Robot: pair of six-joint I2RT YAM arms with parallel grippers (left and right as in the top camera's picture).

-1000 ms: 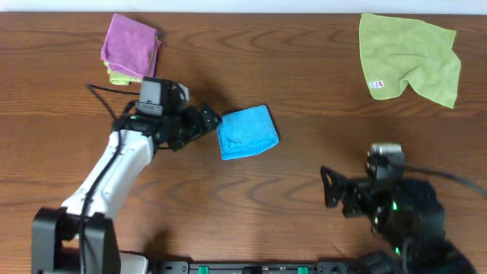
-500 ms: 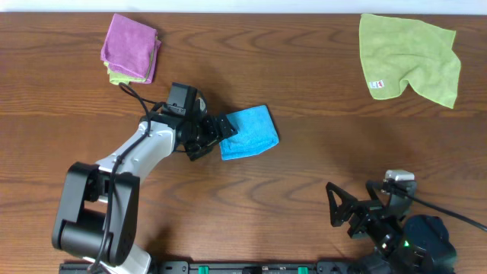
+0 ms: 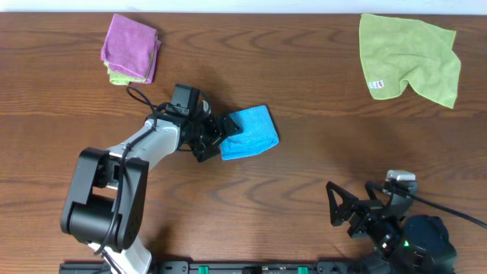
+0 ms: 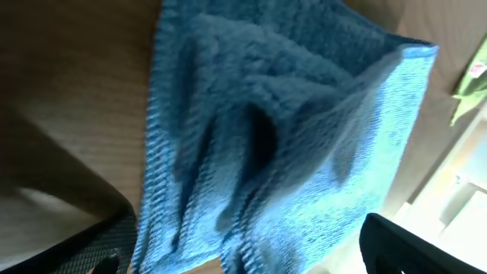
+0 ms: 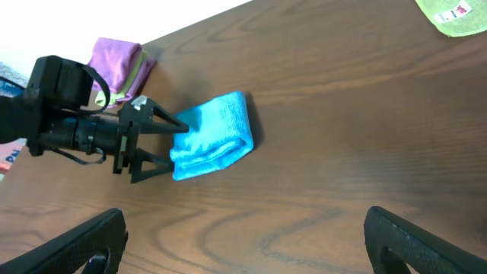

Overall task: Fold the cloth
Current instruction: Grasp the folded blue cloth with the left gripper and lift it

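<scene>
The sky-blue cloth (image 3: 251,131) lies folded into a small rectangle on the wooden table, left of centre. My left gripper (image 3: 221,137) is open at the cloth's left edge, one finger on either side of that edge. In the left wrist view the cloth (image 4: 289,137) fills the frame between the spread fingers (image 4: 251,262), its folded layers bunched. The right wrist view shows the cloth (image 5: 217,137) and the left gripper (image 5: 163,144) from afar. My right gripper (image 3: 333,204) is open and empty near the front right edge, also in its own view (image 5: 243,243).
A purple folded cloth (image 3: 131,46) lies at the back left on a yellow-green one. A yellow-green cloth with a white tag (image 3: 411,57) lies spread at the back right. The table's front edge is close to the right arm.
My left gripper has moved right, from beside the cloth onto its left edge. The right arm has pulled back toward the front edge. The cloth has stayed in place.
</scene>
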